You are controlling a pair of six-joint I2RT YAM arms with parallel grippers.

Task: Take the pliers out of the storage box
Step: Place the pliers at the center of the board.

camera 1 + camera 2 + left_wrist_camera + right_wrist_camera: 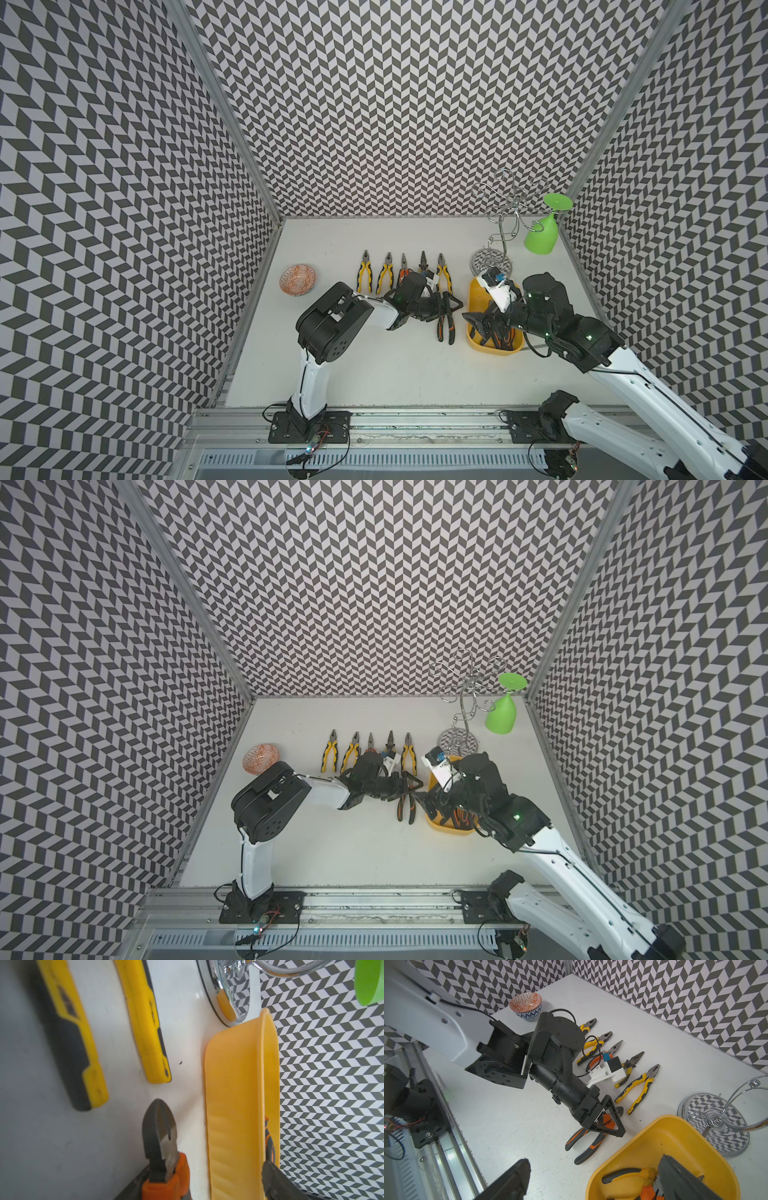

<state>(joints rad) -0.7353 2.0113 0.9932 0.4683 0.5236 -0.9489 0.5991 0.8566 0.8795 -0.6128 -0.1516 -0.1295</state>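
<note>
Our left claw [451, 308] stands open over orange pliers [583, 1147] lying on the white surface [374, 365] beside the yellow box [664, 1136]. Our right claw [593, 1165], spread wide, straddles its wall above more pliers [623, 1177]. Behind, five pliers [386, 276] lie in a row, and chevron walls [415, 104] enclose the surface.

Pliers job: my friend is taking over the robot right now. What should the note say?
Left gripper: open, straddling the orange-handled cutters, which lie on the table beside the yellow storage box.
Right gripper: open and empty, over the box's near end.
Done: a row of five pliers lies on the table, and the cutters are out too.
Left: yellow- and orange-handled pliers in the box; the gripper hides how many.
</note>
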